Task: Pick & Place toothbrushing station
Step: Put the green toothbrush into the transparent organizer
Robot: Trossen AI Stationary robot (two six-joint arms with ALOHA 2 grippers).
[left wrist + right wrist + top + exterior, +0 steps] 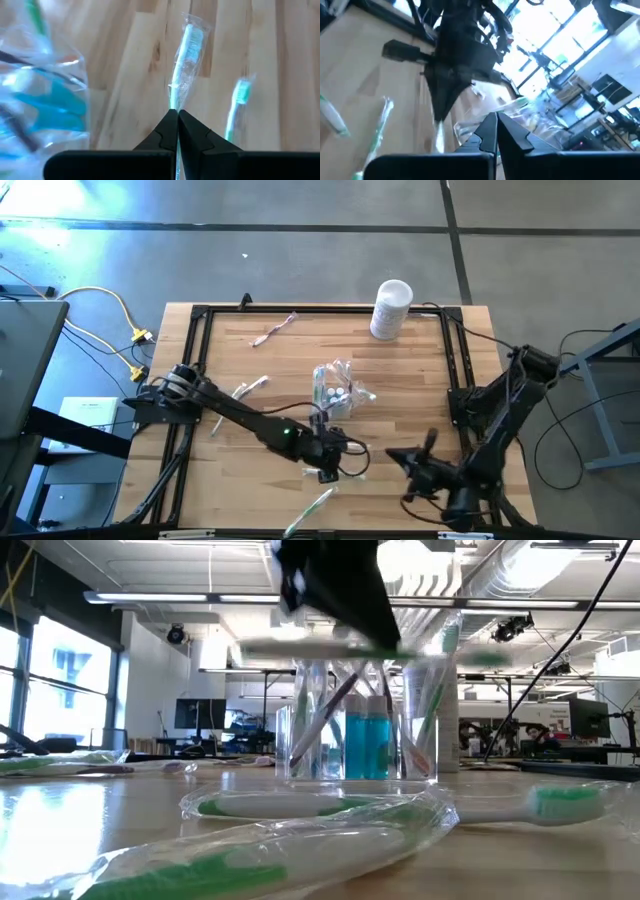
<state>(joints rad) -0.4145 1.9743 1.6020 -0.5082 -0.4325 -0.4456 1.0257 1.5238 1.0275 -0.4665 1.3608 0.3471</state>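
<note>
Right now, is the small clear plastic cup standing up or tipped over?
Standing up. In the low view the small clear plastic cup sits flat on the wooden table, toothbrushes poking out its top.

— What's the table (400,380) made of?
— Pale wood planks, smooth and faintly shiny, edged by a matt black metal frame (200,340).
— And on the table?
— A clear glossy plastic cup (360,720), toothbrushes (300,850) in crinkly transparent wrappers beside it, and a white canister (390,308).
</note>
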